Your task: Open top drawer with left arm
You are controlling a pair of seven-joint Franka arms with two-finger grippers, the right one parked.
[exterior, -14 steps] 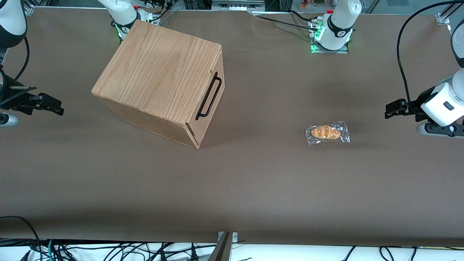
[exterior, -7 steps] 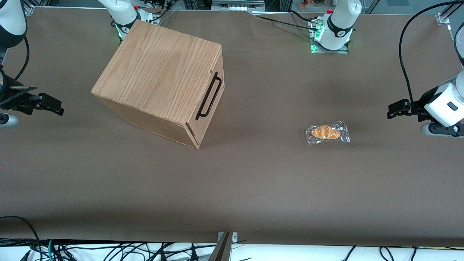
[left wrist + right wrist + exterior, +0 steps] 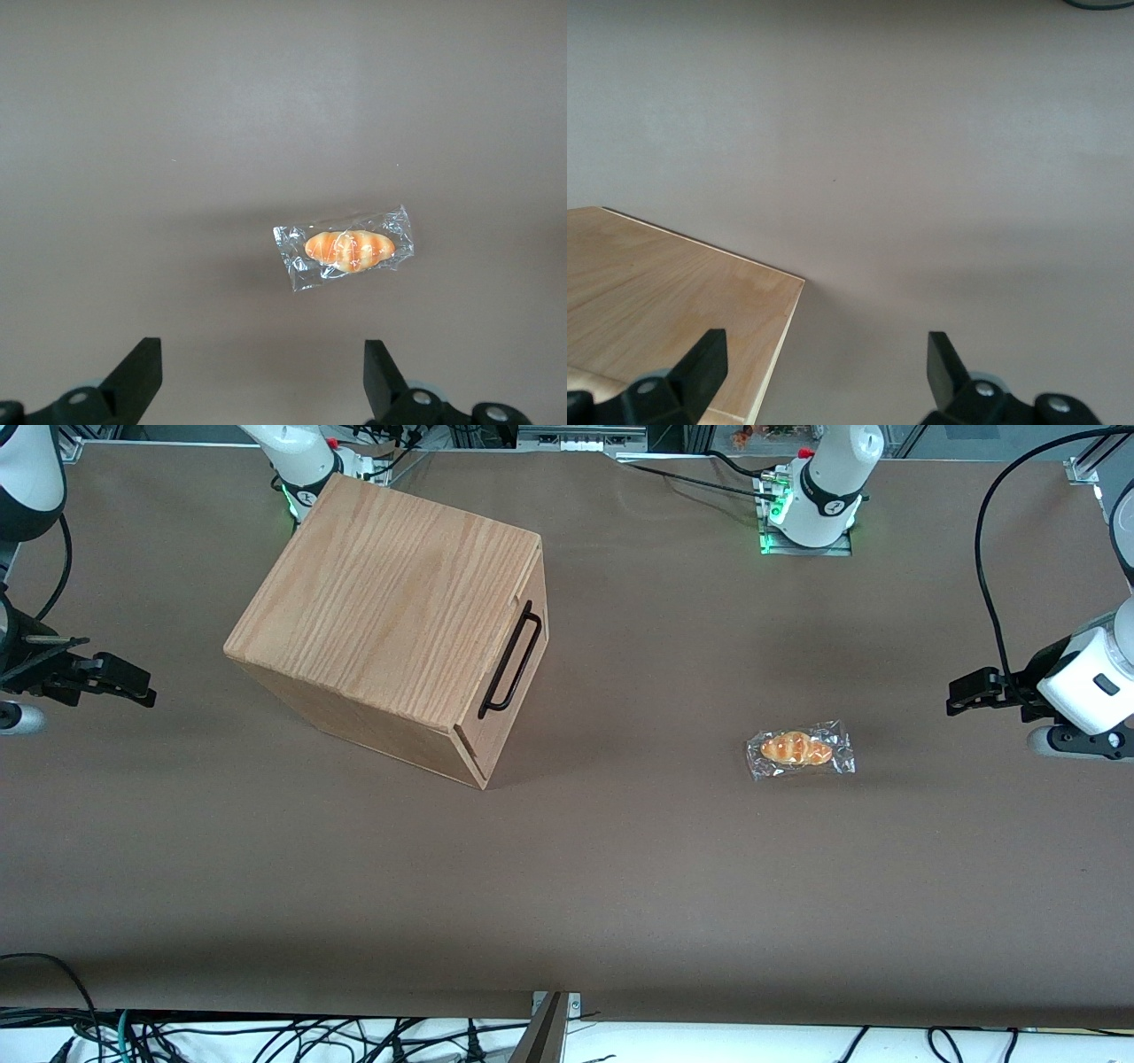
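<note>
The oak-grained box (image 3: 390, 607) stands toward the parked arm's end of the table. Its top drawer (image 3: 534, 589) is shut flush, and the thin black bar handle (image 3: 511, 660) runs along its front. My left gripper (image 3: 966, 691) hangs above the table at the working arm's end, far from the drawer's front, on the white left arm (image 3: 1085, 677). Its black fingers are spread wide with nothing between them. In the left wrist view the gripper (image 3: 261, 381) is open over the brown table and the wrapped bread roll. The box's grained top (image 3: 656, 301) also shows in the right wrist view.
A plastic-wrapped bread roll (image 3: 800, 750) lies on the brown table between the gripper and the box, and it shows in the left wrist view too (image 3: 347, 251). Cables (image 3: 266, 1036) run along the table's front edge. The arm's base (image 3: 815, 514) stands farthest from the camera.
The left gripper and wrist shifted slightly toward the working arm's end of the table, then held still. The drawer and the bread roll have not moved.
</note>
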